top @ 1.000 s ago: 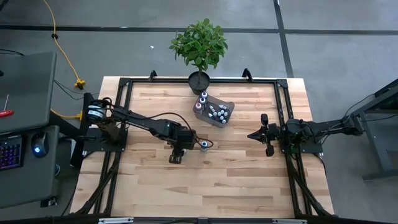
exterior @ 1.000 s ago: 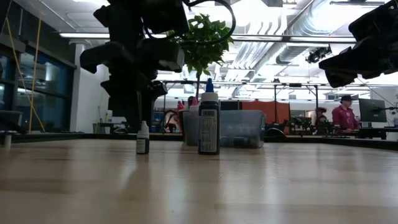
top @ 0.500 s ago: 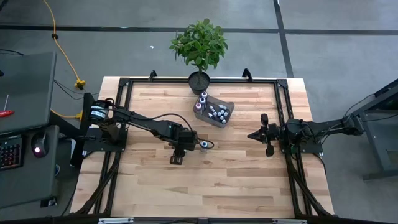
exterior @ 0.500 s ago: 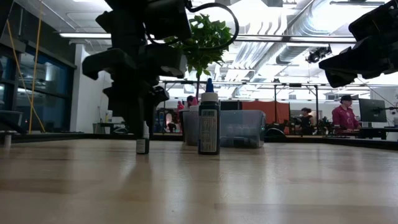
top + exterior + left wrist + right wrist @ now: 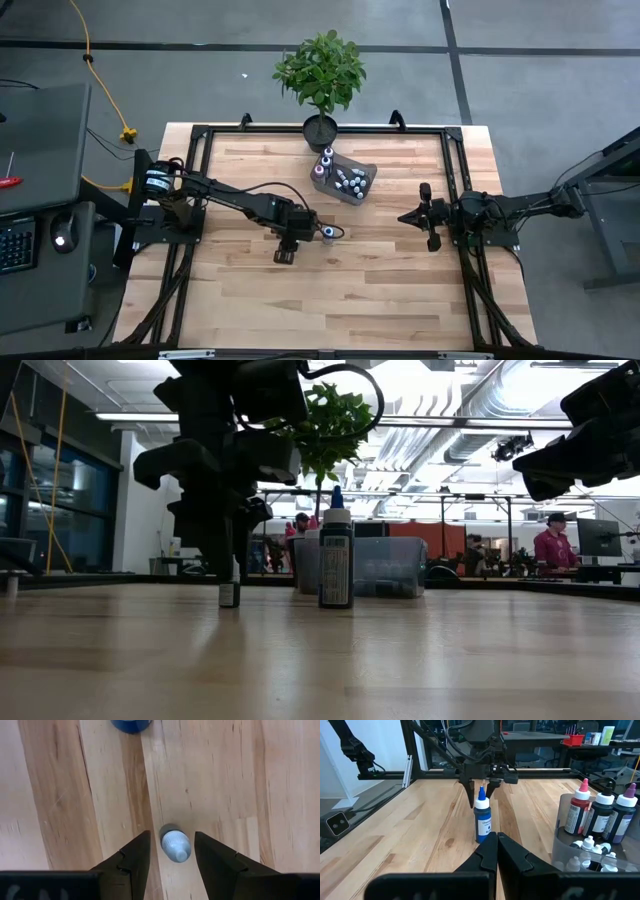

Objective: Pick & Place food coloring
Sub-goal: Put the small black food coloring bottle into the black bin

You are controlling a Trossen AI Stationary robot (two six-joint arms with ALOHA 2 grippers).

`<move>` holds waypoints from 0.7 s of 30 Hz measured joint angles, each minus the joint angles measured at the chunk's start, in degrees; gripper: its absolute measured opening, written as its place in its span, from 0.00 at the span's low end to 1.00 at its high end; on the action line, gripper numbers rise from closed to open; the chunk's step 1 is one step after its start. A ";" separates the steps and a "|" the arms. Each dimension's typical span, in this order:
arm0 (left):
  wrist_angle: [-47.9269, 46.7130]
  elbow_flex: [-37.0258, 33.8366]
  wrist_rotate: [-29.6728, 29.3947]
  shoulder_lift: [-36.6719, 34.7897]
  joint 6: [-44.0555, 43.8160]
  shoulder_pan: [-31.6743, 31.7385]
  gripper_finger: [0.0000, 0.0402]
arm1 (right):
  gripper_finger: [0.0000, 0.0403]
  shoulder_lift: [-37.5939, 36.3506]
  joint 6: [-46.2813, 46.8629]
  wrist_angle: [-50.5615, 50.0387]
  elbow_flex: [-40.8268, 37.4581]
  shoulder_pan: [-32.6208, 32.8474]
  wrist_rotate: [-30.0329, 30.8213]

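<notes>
A tiny white-capped food coloring bottle (image 5: 175,845) stands upright on the wooden table. My left gripper (image 5: 171,834) points down over it, open, with one finger on each side and a gap between each finger and the bottle. In the low view the fingers (image 5: 228,560) cover only part of this bottle (image 5: 230,596). A taller blue-capped bottle (image 5: 327,233) stands just beside it, toward the table's right. My right gripper (image 5: 496,836) waits shut at the table's right side (image 5: 403,216), pointing level at the blue-capped bottle (image 5: 481,820).
A clear plastic bin (image 5: 345,181) with several more bottles sits toward the far edge, right of centre. A potted plant (image 5: 320,128) stands behind it at the far edge. Bare wood stretches over the near half of the table (image 5: 330,300).
My left gripper has sunk a little over the small bottle. In the low view the bottle stood in full view beside the fingertips a second ago, and now the fingers stand around it. The bottle has stayed where it was.
</notes>
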 joint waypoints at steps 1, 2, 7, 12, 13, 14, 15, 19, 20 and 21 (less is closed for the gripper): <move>0.00 0.00 -0.01 0.00 0.00 0.00 0.37 | 0.01 0.01 0.01 0.02 0.00 0.01 0.00; -0.01 0.00 -0.02 0.00 0.00 0.00 0.37 | 0.01 0.00 0.02 0.02 0.00 0.00 0.00; -0.02 0.00 -0.02 -0.02 0.00 0.00 0.37 | 0.01 0.00 0.01 0.02 0.00 0.01 0.00; -0.06 0.00 -0.01 -0.02 -0.02 0.41 0.36 | 0.01 0.00 0.01 0.00 0.00 0.02 0.00; -0.07 0.00 -0.06 -0.02 -0.02 0.39 0.36 | 0.01 0.00 0.00 0.02 0.00 0.00 0.00; -0.07 0.00 -0.05 -0.02 -0.02 0.39 0.34 | 0.01 0.00 0.00 0.02 0.00 0.00 0.00; -0.08 0.00 -0.07 -0.02 -0.02 0.39 0.33 | 0.01 0.00 0.00 0.02 0.00 0.02 0.00; -0.55 0.00 0.43 -0.04 -0.04 0.37 0.26 | 0.01 0.00 0.01 0.01 0.00 0.02 0.00; -0.55 0.00 0.65 -0.07 -0.04 0.37 0.24 | 0.01 0.01 0.00 0.01 0.00 0.00 0.00; -0.52 0.00 0.93 -0.07 -0.04 0.37 0.22 | 0.01 0.00 0.00 0.02 0.00 0.02 0.00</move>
